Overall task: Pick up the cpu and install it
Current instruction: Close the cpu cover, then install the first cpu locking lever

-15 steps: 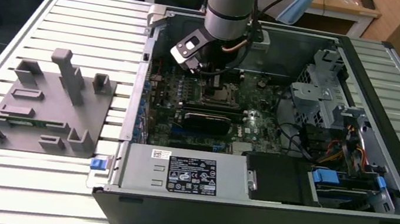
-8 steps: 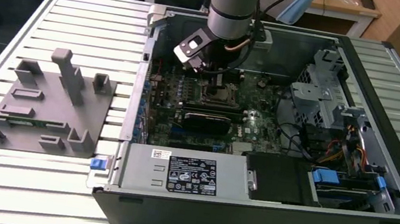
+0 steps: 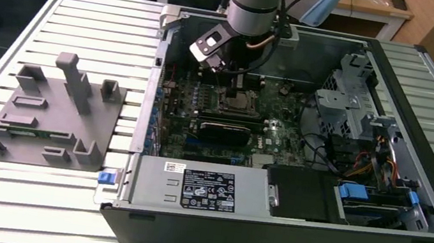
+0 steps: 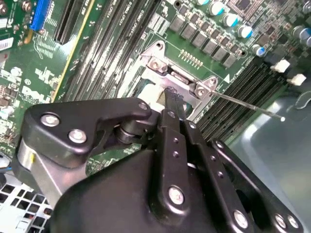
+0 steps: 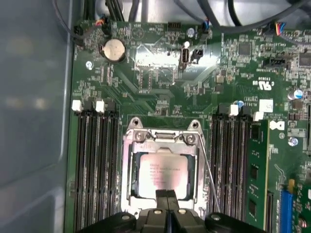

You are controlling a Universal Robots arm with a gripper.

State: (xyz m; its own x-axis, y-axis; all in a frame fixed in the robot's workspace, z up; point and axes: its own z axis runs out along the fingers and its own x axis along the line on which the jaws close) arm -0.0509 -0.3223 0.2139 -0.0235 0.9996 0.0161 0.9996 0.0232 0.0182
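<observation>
The cpu [image 5: 163, 170], a pale silvery square chip, lies flat inside the metal-framed socket [image 5: 130, 165] on the green motherboard [image 5: 160, 87]. My gripper [image 5: 166, 195] hangs right over the chip's near edge, its two black fingers pressed together and shut, with nothing between them. In the second wrist view the gripper [image 4: 171, 94] has its tip at the pale cpu [image 4: 151, 94]; I cannot tell if it touches. A thin socket lever [image 4: 243, 103] sticks out beside the frame. In the exterior view the gripper [image 3: 235, 89] reaches down into the open computer case, onto the socket [image 3: 239, 103].
Memory slots [image 5: 97, 165] flank the socket on both sides. A black rectangular block [image 3: 228, 130] sits just in front of it, with the power supply [image 3: 199, 186] beyond. Drive cage and cables [image 3: 356, 116] fill the exterior view's right. A grey fixture [image 3: 45, 115] stands on the slatted table.
</observation>
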